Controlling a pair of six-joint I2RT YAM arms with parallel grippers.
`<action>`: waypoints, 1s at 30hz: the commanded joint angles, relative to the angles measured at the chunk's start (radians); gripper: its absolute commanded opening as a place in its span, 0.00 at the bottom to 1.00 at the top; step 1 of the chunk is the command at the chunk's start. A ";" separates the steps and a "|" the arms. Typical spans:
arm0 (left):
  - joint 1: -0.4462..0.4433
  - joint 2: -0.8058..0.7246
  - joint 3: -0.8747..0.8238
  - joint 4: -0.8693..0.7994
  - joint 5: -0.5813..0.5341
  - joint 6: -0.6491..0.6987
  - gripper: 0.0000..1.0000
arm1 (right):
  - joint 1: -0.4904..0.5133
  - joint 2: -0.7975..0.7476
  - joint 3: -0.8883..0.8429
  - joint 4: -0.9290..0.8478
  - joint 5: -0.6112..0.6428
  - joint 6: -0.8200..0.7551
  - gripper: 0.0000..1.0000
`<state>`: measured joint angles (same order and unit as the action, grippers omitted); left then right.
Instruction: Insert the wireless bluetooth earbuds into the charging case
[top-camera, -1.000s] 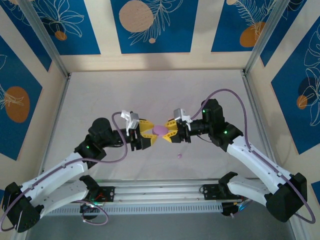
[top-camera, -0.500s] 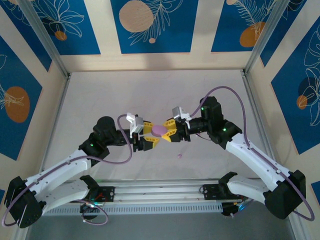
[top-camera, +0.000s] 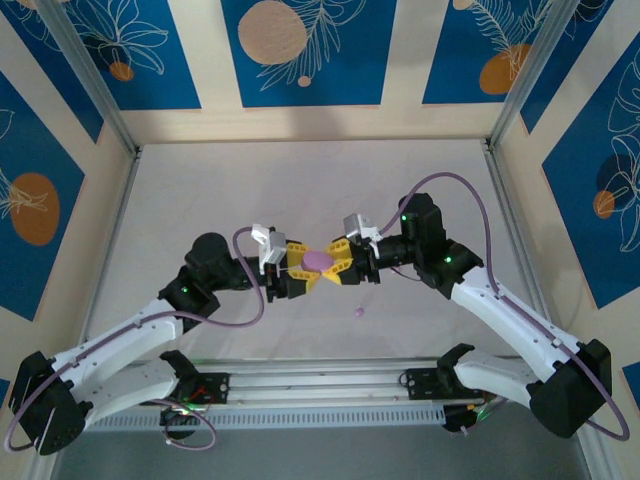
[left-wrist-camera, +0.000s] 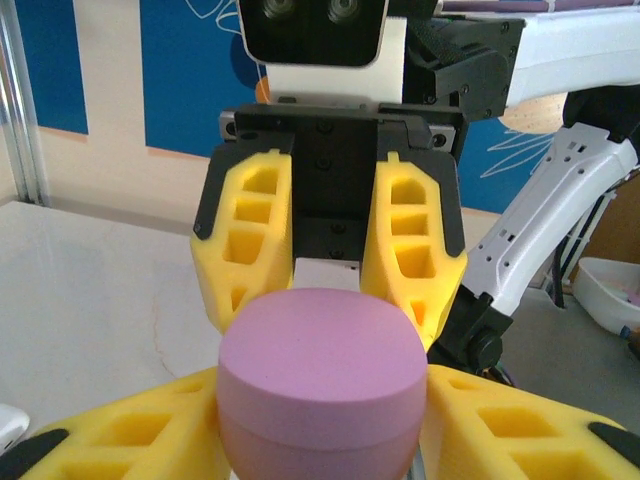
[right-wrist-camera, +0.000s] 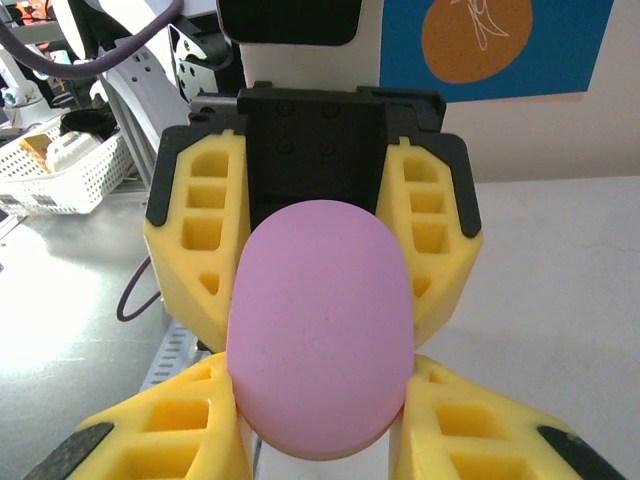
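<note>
A closed, rounded pink-purple charging case hangs above the table's middle, between both grippers, which meet tip to tip. My right gripper is shut on the charging case from the right. My left gripper comes in from the left, and its yellow fingers are on both sides of the case. The right gripper's fingers stand behind the case in the left wrist view. One tiny purple earbud lies alone on the table in front of the grippers.
The pale tabletop is walled by blue-patterned panels and aluminium posts. A metal rail runs along the near edge between the arm bases. A white basket sits off the table in the right wrist view.
My left gripper has moved right onto the case and narrowed its jaws around it. The right gripper and the case have shifted slightly up. The earbud has not moved.
</note>
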<state>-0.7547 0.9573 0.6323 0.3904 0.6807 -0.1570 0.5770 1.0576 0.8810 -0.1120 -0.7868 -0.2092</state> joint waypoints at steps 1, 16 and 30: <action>-0.016 0.009 0.014 0.016 0.036 0.008 0.50 | 0.007 -0.002 0.001 0.041 0.010 0.024 0.29; -0.028 0.002 0.016 0.053 0.028 -0.007 0.48 | 0.012 -0.014 -0.006 -0.001 0.021 -0.030 0.29; -0.028 -0.006 0.009 0.062 0.028 -0.013 0.48 | 0.015 -0.042 -0.020 -0.026 0.040 -0.071 0.29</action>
<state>-0.7708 0.9653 0.6323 0.4080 0.6807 -0.1593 0.5888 1.0302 0.8738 -0.1169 -0.7586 -0.2619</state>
